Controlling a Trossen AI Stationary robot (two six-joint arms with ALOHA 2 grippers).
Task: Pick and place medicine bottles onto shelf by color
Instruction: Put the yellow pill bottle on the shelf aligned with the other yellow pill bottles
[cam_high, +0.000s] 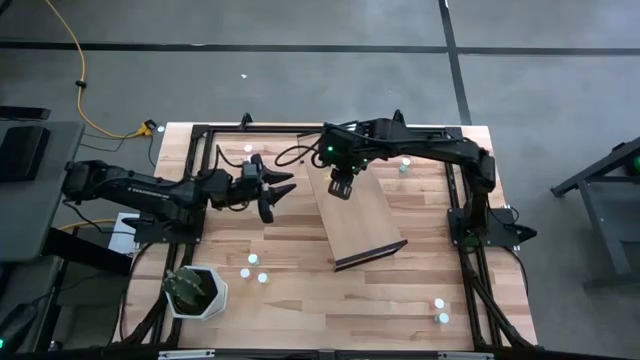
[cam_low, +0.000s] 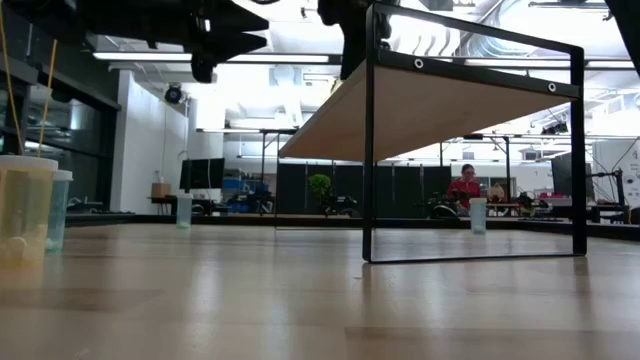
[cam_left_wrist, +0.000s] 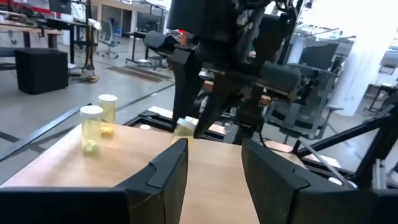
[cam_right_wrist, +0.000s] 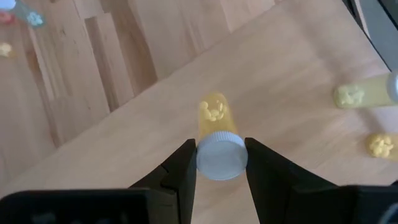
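Note:
The shelf (cam_high: 365, 222) is a raised light-wood board on a dark frame, standing on the tabletop. My right gripper (cam_right_wrist: 219, 149) hangs over its far end, shut on a yellow medicine bottle (cam_right_wrist: 214, 112) with a white cap. Two more yellow bottles (cam_left_wrist: 91, 127) (cam_left_wrist: 107, 112) stand upright on the shelf board close by. My left gripper (cam_high: 280, 190) is level, left of the shelf's far end, pointing at it, open with nothing between its fingers (cam_left_wrist: 168, 168). My right gripper pinches the bottle's white cap (cam_right_wrist: 203, 159) by its sides between the two fingers. The fingers come steeply from above. The yellow body hangs below the cap toward the shelf board. Whether its bottom touches the board, I cannot tell.
Loose bottles stand on the tabletop near the front left (cam_high: 252, 270), at the front right (cam_high: 440, 310) and along the far edge (cam_high: 254, 156) (cam_high: 404, 166). A white pot with a plant (cam_high: 195, 290) sits at the front left. A dark metal frame (cam_high: 200, 160) borders the table.

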